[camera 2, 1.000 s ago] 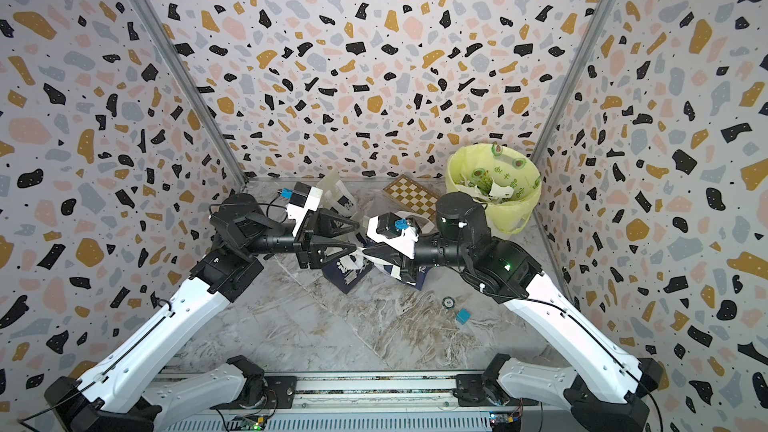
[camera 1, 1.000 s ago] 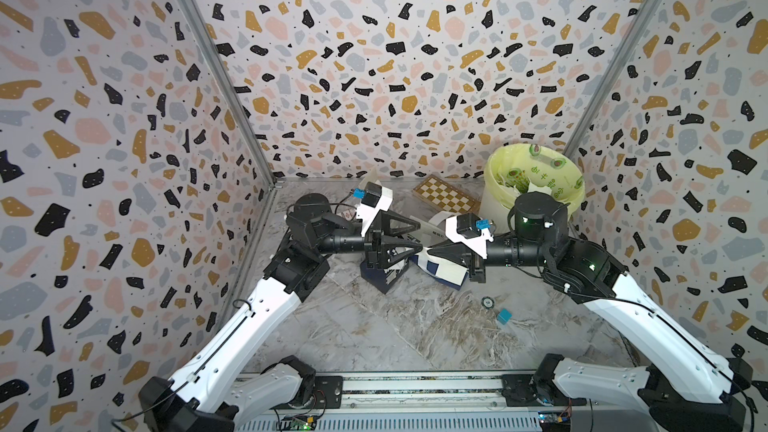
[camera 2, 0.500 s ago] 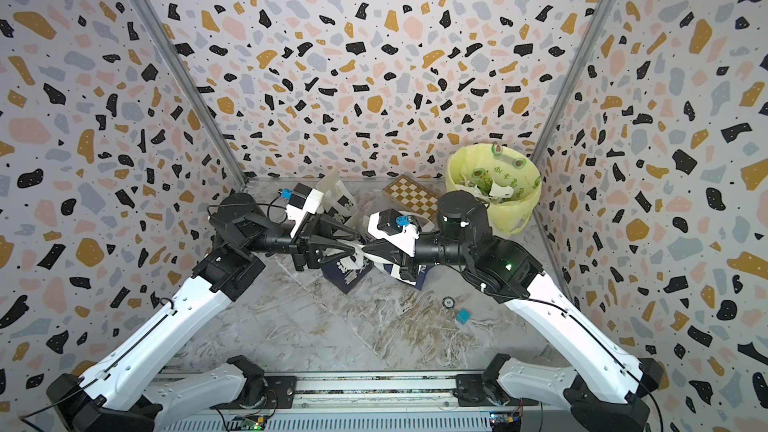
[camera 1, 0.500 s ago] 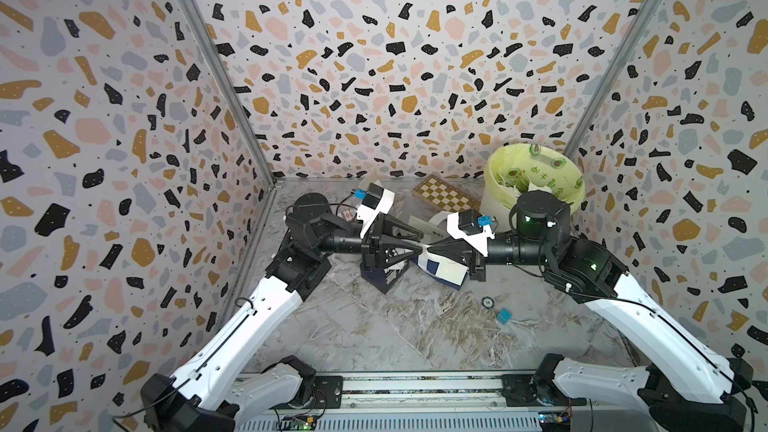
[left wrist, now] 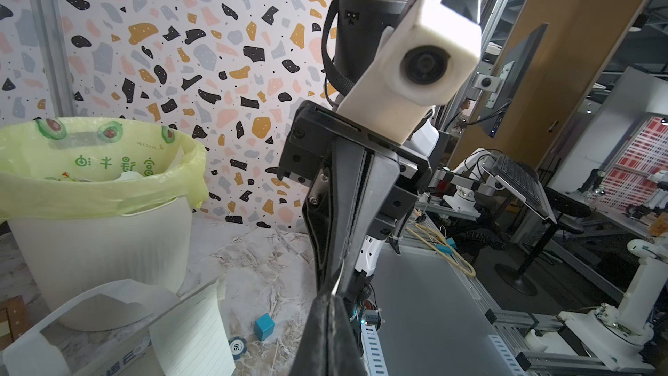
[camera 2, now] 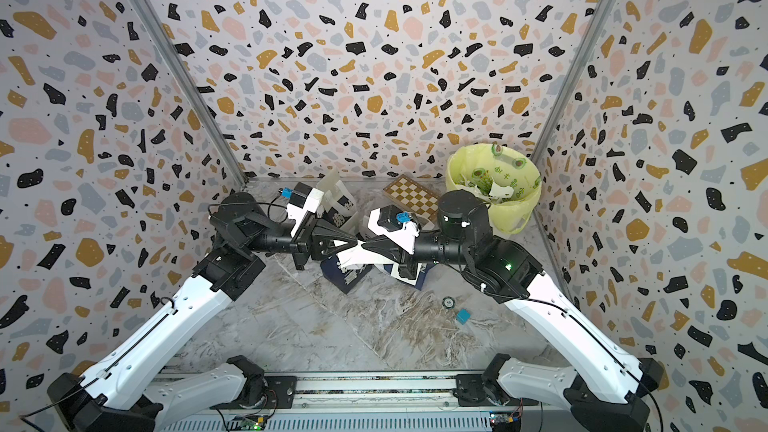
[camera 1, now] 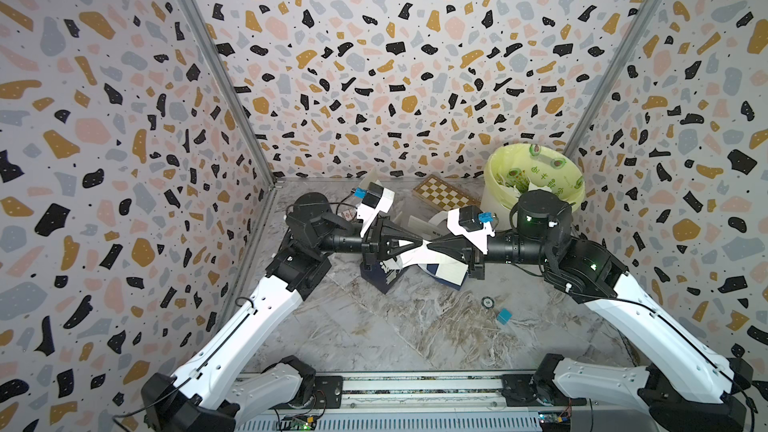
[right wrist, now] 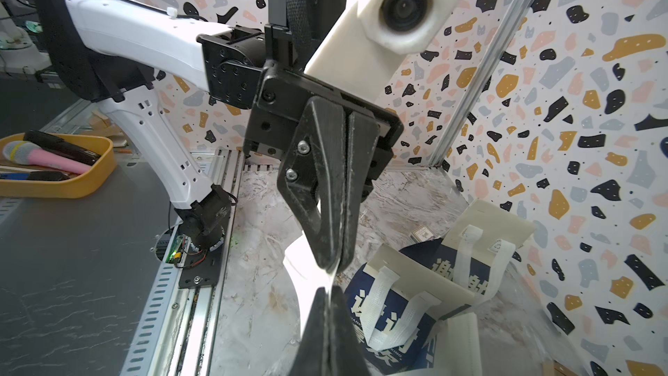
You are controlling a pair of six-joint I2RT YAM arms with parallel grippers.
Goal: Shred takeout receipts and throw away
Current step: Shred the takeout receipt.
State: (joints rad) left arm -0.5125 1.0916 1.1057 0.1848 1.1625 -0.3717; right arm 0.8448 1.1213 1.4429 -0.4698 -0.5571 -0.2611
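The tearing step is in hand: the left gripper (camera 1: 417, 243) and right gripper (camera 1: 433, 245), both pressed shut, pinch one receipt (right wrist: 302, 283) tip to tip in the air above two bags (camera 1: 376, 278) (camera 1: 449, 273). Next they likely need to pull apart to rip it, then drop the pieces in the one bin (camera 1: 575, 191).

Walls (camera 1: 395, 56): pale ground, terrazzo pattern of black, ochre, pink and grey flecks. Table (camera 1: 374, 326): grey-white marble veining with brown streaks. Bin (left wrist: 101, 247) at 2 o'clock: white body; liner (camera 1: 540, 168) yellow-green, printed with avocados. Chessboard (camera 1: 442, 195) at 12 o'clock: tan and cream checks. Paper bags (camera 1: 376, 278) at centre: navy with white straps and lettering. Receipt (right wrist: 298, 273): plain white. Cube (camera 1: 504, 315) at 4 o'clock: blue.
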